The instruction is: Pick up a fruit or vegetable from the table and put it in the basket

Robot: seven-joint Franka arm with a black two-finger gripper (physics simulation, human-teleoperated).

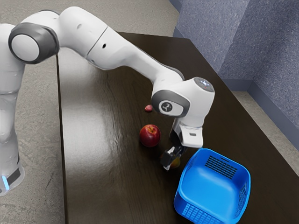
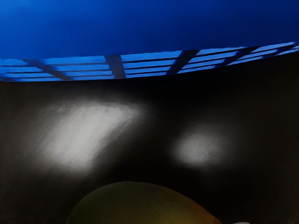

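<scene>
- Exterior view: the hand points down close to the worktop, with a yellowish fruit right at its tip, partly hidden by it.
- That fruit lies toward the basket side of the hand's tip, so I judge it to be the one meant for picking, and the step in hand to be the grasp or the very start of the lift.
- Whether the hand is open or closed on the fruit I cannot tell; its near part covers the contact.
- The blue basket stands just beside the hand, on the side away from the arm's base, its rim higher than the hand's tip.
- A red apple lies near the hand on the base side, opposite the basket; a small pinkish thing lies farther off, beyond the apple.
- Wrist view: the rounded top of the fruit is just under the hand, a dark strip of worktop between it and the basket's slotted wall. Its long axis cannot be read from the part in sight.
- The coming move turns on that wall: with a firm grip, the hand should rise first, then cross away from the base; going across too low would likely knock the basket.
</scene>
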